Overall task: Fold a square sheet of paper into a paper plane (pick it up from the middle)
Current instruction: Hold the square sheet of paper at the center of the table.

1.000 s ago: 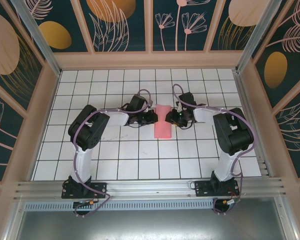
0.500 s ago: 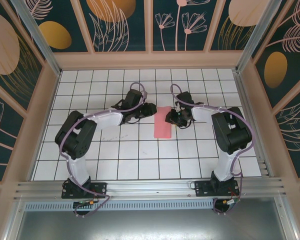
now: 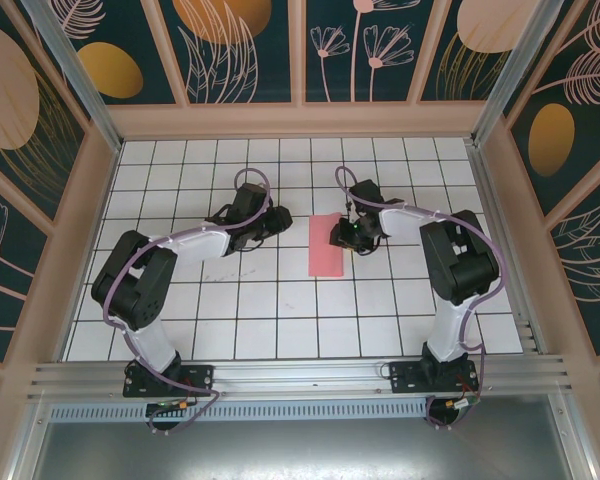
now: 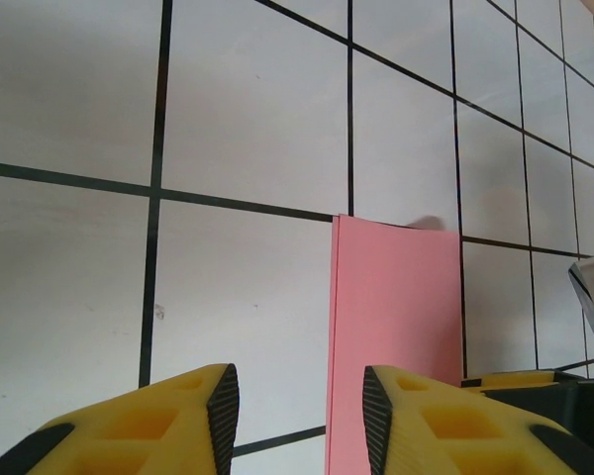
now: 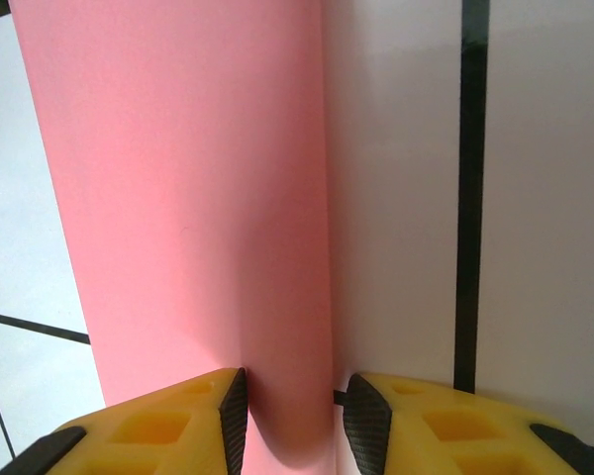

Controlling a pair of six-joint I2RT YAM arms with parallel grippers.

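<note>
The table (image 3: 280, 330) is white tile with a black grid. The left arm (image 3: 195, 242) extends low toward 1 o'clock. The right arm (image 3: 450, 260) is bent at the elbow, with its forearm reaching toward 10 o'clock. The square sheet of paper (image 3: 325, 255) is salmon-pink and folded into a narrow rectangle. It lies flat near table centre.

The left gripper (image 3: 280, 216) sits at the paper's 10 o'clock, clear of it, with jaws partly apart and empty. The right gripper (image 3: 340, 237) is at the middle of the paper's right side. Its jaws are partly apart, and its fingertips (image 5: 233, 411) straddle the paper's long edge.

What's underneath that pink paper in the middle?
The pink paper lies on the white tiled table; black grid lines run in under its edges. Whatever sits directly beneath it is covered, so that cannot be seen.
</note>
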